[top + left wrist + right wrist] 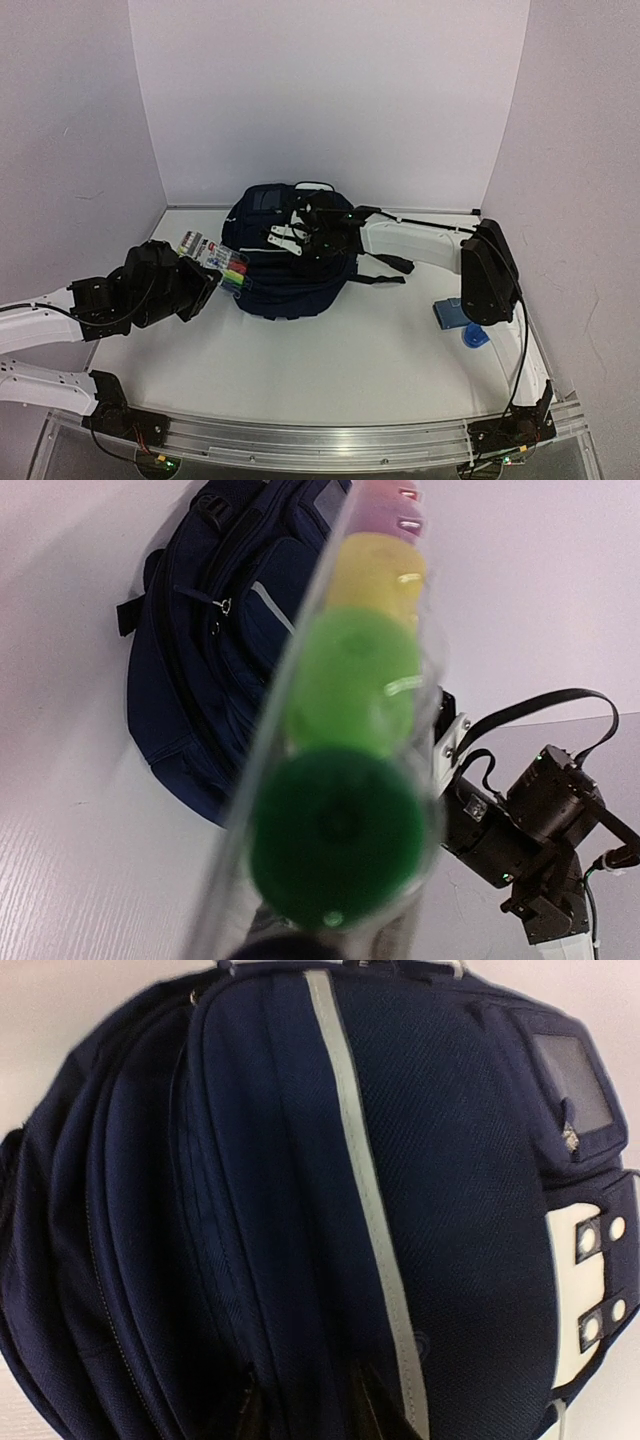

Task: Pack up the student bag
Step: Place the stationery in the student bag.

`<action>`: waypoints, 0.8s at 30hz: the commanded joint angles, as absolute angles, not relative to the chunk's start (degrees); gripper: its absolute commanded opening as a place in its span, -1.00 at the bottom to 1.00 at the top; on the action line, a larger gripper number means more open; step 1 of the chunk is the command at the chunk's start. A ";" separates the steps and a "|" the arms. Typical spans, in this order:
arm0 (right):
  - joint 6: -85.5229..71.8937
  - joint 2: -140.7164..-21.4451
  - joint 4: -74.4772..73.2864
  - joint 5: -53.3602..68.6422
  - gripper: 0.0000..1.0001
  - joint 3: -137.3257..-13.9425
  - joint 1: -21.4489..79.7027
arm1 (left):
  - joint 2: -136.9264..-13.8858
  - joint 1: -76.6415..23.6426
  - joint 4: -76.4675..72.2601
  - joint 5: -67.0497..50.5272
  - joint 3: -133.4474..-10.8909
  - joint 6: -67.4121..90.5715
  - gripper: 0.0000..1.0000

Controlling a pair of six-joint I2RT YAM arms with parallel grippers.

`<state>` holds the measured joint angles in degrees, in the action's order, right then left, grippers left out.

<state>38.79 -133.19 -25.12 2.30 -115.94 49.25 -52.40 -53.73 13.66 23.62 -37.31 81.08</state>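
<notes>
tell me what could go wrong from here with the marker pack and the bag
The student bag looks zipped shut in the right wrist view, so the marker pack held in the left tool may have no opening to enter. The right tool sits against plain fabric, not clearly on a zipper pull, and may slip off.

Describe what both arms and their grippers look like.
Both arms are alike: left arm and right arm have white links between bulky black joints, with thin black cables along them. The left gripper and right gripper are black; the right shows white parts.
</notes>
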 commanded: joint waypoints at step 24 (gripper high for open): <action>20.40 -127.70 -22.85 11.02 -1.00 -132.67 48.78 | -72.31 -54.50 -39.10 18.18 -26.12 90.75 -1.00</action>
<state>24.74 -132.03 -28.54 6.42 -128.99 48.27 -70.42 -54.46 -20.72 14.93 -29.43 85.21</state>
